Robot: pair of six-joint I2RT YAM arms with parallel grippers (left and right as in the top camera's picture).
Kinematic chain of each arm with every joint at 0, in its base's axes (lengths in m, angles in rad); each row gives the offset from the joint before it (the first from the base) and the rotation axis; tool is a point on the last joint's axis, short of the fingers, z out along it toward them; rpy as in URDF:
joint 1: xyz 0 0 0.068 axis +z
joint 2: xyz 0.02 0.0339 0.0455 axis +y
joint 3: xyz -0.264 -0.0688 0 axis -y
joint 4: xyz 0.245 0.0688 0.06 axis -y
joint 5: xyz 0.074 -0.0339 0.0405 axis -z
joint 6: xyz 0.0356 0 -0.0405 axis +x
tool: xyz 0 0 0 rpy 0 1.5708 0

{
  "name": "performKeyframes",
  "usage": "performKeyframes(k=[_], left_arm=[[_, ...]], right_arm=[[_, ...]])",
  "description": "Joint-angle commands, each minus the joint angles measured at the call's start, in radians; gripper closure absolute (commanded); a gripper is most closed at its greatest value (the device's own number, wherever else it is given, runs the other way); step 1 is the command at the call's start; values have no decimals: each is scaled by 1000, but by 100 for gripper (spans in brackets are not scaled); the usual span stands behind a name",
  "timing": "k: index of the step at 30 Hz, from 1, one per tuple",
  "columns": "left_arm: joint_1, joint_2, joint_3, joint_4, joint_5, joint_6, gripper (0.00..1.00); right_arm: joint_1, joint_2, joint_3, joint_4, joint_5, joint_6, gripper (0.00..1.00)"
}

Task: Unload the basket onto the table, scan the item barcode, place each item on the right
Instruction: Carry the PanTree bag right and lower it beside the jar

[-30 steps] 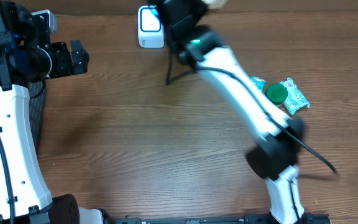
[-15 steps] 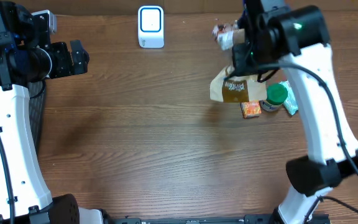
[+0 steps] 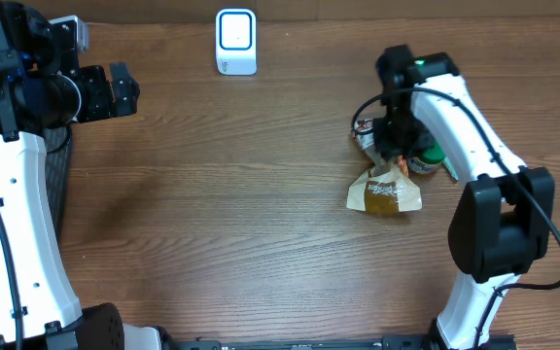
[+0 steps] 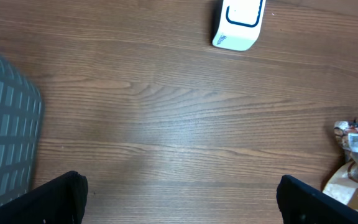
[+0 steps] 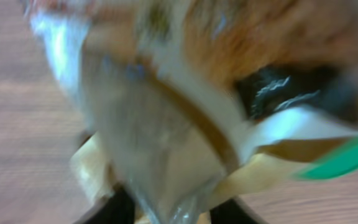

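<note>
A tan and brown packet (image 3: 384, 192) lies on the table right of centre. Its top edge reaches up between the fingers of my right gripper (image 3: 390, 161). The right wrist view is blurred, but there the packet (image 5: 166, 124) fills the gap of my right gripper (image 5: 173, 211), whose two dark fingers stand apart on either side. The white scanner with a blue face (image 3: 235, 41) stands at the far edge; it also shows in the left wrist view (image 4: 238, 23). My left gripper (image 3: 124, 89) hovers at the far left, open and holding nothing (image 4: 179, 199).
A clear-wrapped snack (image 3: 366, 129) and a green-capped item (image 3: 433, 148) lie close behind the packet. The green cap (image 5: 340, 158) shows beside my right fingers. A grey mesh basket (image 4: 5, 143) sits under the left arm.
My right arm swung from the scanner back to the right side and came down. The packet went with it to the table, and the right fingers parted.
</note>
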Motion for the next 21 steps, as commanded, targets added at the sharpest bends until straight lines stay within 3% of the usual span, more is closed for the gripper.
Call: performKeyframes(k=[1,3,8,13,21], left_arm=[[-5,2,8,0,9,-13,0],[-5,2,8,0,8,-13,0],[-5,2,8,0,8,-13,1],[-5,2,8,0,8,-13,0],[-5,2,8,0,8,-13,0]], right_arm=[[-20,-16,23,33,64,-34,43],[-19,-16,56,27,66,-37,40],[24,-18,171,-25,-108,-37,44],[104,-18,175,-22,-204,-37,68],[150,-14,95,66,-273,-21,75]])
